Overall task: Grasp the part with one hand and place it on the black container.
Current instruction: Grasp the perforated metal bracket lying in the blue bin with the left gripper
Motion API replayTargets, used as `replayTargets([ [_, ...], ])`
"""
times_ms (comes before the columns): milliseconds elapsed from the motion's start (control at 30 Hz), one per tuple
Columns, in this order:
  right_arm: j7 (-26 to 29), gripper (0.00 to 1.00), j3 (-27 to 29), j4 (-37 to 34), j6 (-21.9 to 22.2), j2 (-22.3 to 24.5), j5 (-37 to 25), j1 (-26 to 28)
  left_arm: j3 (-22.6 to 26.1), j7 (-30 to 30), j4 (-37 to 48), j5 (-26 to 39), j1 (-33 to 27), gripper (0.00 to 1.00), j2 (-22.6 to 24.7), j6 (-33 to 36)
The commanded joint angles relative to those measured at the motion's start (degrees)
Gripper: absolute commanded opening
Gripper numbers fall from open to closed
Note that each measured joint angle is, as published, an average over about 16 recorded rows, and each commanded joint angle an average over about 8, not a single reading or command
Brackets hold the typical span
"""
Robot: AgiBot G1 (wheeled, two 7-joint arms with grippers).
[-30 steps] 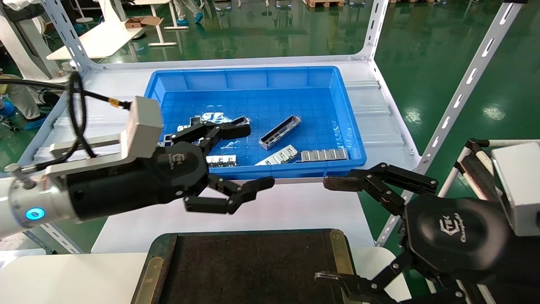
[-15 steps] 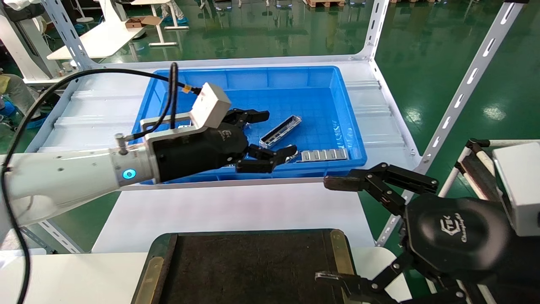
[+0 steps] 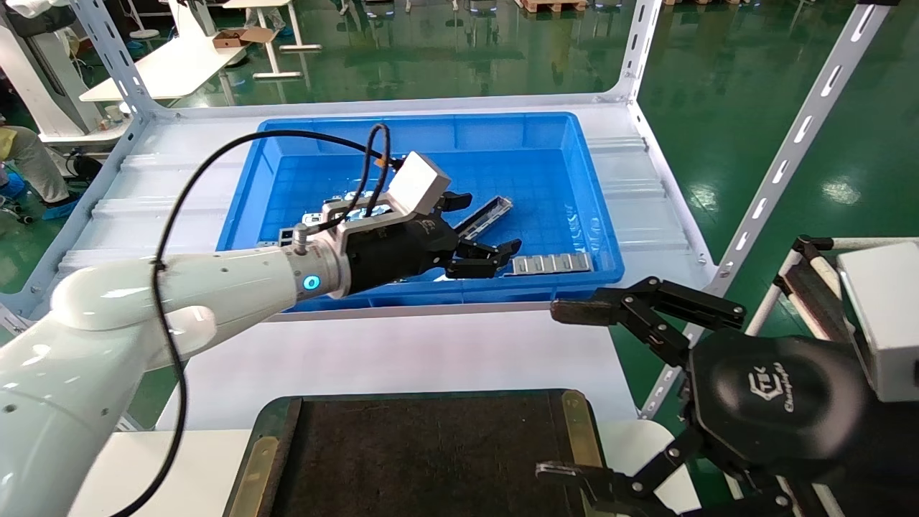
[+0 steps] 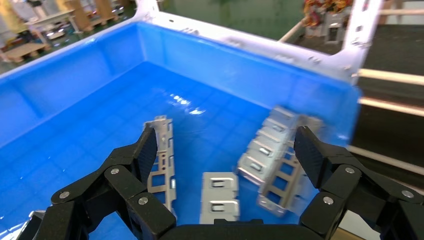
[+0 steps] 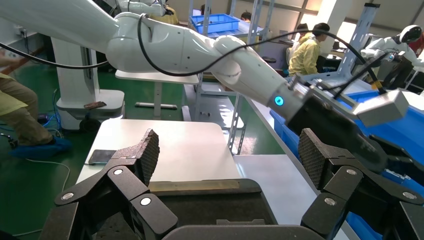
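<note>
The part (image 3: 497, 207), a slim silver-grey channel bar, lies slanted in the middle of the blue bin (image 3: 431, 120). My left gripper (image 3: 492, 222) is low inside the bin and open, with its fingers on either side of the part and not touching it. In the left wrist view the part (image 4: 162, 155) lies just inside one finger (image 4: 147, 150), and the left gripper (image 4: 227, 150) holds nothing. The black container (image 3: 431, 452) sits at the near edge. My right gripper (image 3: 549, 391) hangs open and empty over its right end. The right wrist view shows that gripper (image 5: 227, 150) above the container (image 5: 200, 205).
Flat silver strips with square holes (image 3: 551, 263) lie near the bin's front right, and more (image 4: 277, 160) show by the other left finger. White shelf uprights (image 3: 790, 151) stand on the right. Bare white shelf (image 3: 402, 352) lies between bin and container.
My left arm has reached forward and to the right, from over the bin's front edge down into the bin, so its open fingers now stand around the part. The right arm has not moved.
</note>
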Motion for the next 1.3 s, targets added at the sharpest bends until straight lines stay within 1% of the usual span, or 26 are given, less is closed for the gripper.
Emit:
replayTargets([
  [33, 0.00, 1.00, 0.00, 0.00, 0.00, 0.00, 0.00, 0.00, -0.13, 1.61, 2.89, 0.22, -0.71, 1.00, 1.58, -1.62],
  [267, -0.01, 1.00, -0.02, 0.00, 0.01, 0.01, 0.01, 0.00, 1.06, 4.44, 7.67, -1.42, -1.99, 1.00, 2.86, -4.49],
  [567, -0.02, 1.00, -0.04, 0.00, 0.02, 0.01, 0.03, 0.01, 4.59, 4.23, 9.56, -3.97, -2.90, 1.00, 3.14, -7.22],
  [600, -0.02, 0.98, -0.04, 0.00, 0.02, 0.02, 0.03, 0.01, 5.02, 4.12, 9.56, -4.24, -2.94, 1.00, 3.16, -7.56],
  [633, -0.02, 0.90, -0.04, 0.00, 0.02, 0.02, 0.03, 0.01, 5.48, 3.99, 9.53, -4.54, -2.96, 1.00, 3.17, -7.90],
  [667, -0.02, 0.80, -0.04, 0.00, 0.02, 0.02, 0.03, 0.01, 5.94, 3.85, 9.49, -4.84, -2.98, 0.95, 3.18, -8.24],
  [700, -0.02, 0.67, -0.05, 0.00, 0.02, 0.02, 0.03, 0.01, 6.39, 3.69, 9.43, -5.14, -2.99, 0.86, 3.19, -8.55],
  [833, -0.03, 0.17, -0.05, 0.00, 0.02, 0.02, 0.04, 0.01, 8.33, 2.89, 9.10, -6.35, -3.01, 0.37, 3.23, -9.74],
  [867, -0.03, 0.06, -0.06, 0.00, 0.02, 0.02, 0.04, 0.01, 8.85, 2.66, 9.01, -6.64, -3.01, 0.25, 3.24, -10.03],
  [900, -0.03, 0.02, -0.06, 0.00, 0.02, 0.02, 0.04, 0.01, 9.35, 2.44, 8.92, -6.93, -3.02, 0.12, 3.24, -10.31],
  [933, -0.03, 0.00, -0.06, 0.00, 0.02, 0.02, 0.04, 0.01, 9.88, 2.21, 8.83, -7.21, -3.02, 0.04, 3.25, -10.61],
  [967, -0.03, 0.00, -0.06, 0.00, 0.03, 0.02, 0.04, 0.01, 10.41, 1.98, 8.74, -7.49, -3.02, 0.01, 3.26, -10.92],
  [1300, -0.04, 0.00, -0.08, 0.00, 0.03, 0.03, 0.06, 0.02, 15.52, 0.31, 7.79, -10.37, -2.80, 0.00, 3.28, -14.29],
])
